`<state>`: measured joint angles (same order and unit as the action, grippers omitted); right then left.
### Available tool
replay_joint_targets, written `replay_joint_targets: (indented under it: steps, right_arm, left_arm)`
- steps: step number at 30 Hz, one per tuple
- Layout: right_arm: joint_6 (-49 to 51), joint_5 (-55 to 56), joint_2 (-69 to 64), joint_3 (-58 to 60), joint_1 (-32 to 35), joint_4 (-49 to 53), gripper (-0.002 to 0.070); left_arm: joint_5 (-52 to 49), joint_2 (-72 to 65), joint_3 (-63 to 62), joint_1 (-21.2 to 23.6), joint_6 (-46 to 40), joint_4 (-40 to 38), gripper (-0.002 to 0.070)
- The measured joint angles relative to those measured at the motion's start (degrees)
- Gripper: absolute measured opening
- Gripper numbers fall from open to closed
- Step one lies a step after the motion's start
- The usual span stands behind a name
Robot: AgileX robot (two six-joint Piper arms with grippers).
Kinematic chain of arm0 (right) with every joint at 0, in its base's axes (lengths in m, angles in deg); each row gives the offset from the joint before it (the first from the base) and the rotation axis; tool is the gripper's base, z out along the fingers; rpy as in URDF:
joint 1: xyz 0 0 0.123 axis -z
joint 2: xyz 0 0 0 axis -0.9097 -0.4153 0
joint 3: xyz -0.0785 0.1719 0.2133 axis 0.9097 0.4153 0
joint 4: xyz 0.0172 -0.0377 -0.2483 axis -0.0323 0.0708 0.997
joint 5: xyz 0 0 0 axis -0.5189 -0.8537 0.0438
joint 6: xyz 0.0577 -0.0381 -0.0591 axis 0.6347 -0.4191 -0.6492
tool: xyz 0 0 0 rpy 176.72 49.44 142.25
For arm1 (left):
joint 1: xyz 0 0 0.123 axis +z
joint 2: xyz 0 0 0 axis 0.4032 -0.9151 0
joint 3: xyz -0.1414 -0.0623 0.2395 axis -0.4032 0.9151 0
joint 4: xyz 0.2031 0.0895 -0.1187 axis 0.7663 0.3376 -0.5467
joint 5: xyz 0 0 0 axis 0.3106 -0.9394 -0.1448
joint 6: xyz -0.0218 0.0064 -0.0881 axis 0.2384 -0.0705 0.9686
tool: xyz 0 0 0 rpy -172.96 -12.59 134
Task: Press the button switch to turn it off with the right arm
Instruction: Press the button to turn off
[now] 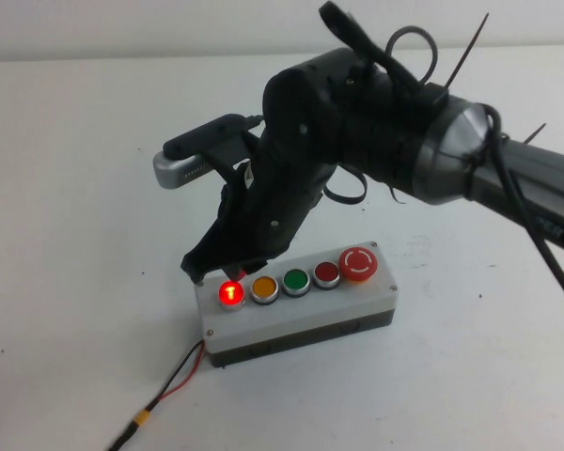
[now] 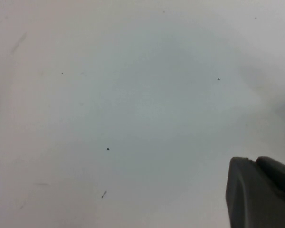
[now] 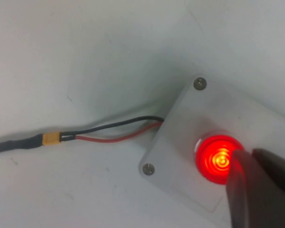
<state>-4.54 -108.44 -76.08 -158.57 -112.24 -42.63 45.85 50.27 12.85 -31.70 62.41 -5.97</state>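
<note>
The right gripper (image 1: 227, 268) hangs just over the glowing button switch (image 1: 230, 294), at the left end of the grey box (image 1: 291, 324), with its tip at the button's edge. The orange button (image 1: 264, 288) stands just right of it. Red and black wires (image 1: 179, 376) leave the box toward the near left. The left gripper (image 2: 261, 194) is over bare white table (image 1: 75, 282).
</note>
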Motion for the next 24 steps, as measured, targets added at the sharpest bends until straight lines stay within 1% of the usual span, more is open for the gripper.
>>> replay_joint_targets:
  steps: [5,11,24]
  right_arm:
    - [0.0,0.0,-2.8,-0.7,0.0,-0.6,-0.0016]
    - [-1.6,0.4,-3.3,-0.7,0.0,-2.2,-0.0016]
    - [-1.6,0.7,-4.0,-1.2,0.0,-1.7,-0.0016]
  left_arm:
    - [0.0,0.0,0.0,0.0,0.0,0.0,-0.0002]
    - [0.0,0.0,0.0,0.0,0.0,0.0,-0.0002]
    - [0.0,0.0,0.0,0.0,0.0,0.0,-0.0002]
